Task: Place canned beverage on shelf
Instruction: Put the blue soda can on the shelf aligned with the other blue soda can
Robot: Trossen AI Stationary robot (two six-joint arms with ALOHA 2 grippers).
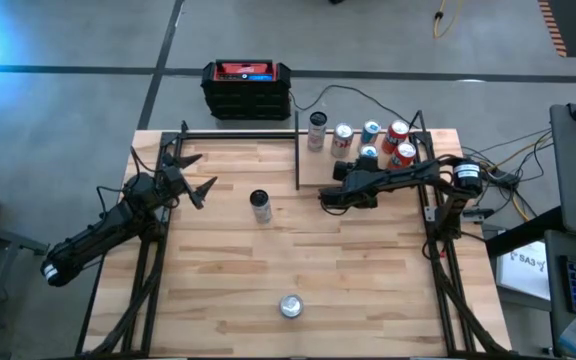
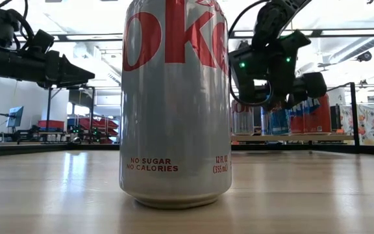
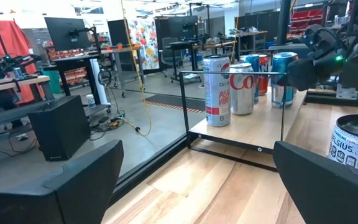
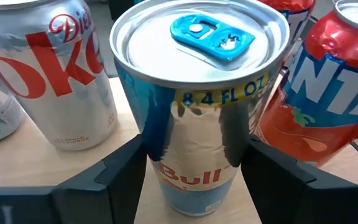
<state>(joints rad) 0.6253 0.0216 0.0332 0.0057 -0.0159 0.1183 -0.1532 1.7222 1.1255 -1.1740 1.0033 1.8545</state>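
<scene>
Nearest me, a silver Diet Coke can (image 1: 290,306) stands upright on the table (image 1: 368,290), well short of the shelf (image 1: 313,172) and close to the table's near edge, with bare wood all around it. Further in, a dark-topped can (image 1: 260,205) stands alone just off the shelf's near-left corner, between my two arms, with open room on every side. My left gripper (image 1: 200,178) hangs beyond the shelf's left side, well apart from it, its fingers spread wide and holding nothing. My right gripper (image 1: 326,197) sits at the shelf's near edge, half open around a slim Red Bull can (image 4: 194,118) with a blue tab; its fingers press the can's sides. Tight beside that can are a Diet Coke can on the shelf (image 4: 48,81) and a red Fanta can (image 4: 316,87), leaving little room. More cans crowd the shelf's far right corner. Beyond the table's far edge a black-and-red case (image 1: 247,88) sits on the floor.
</scene>
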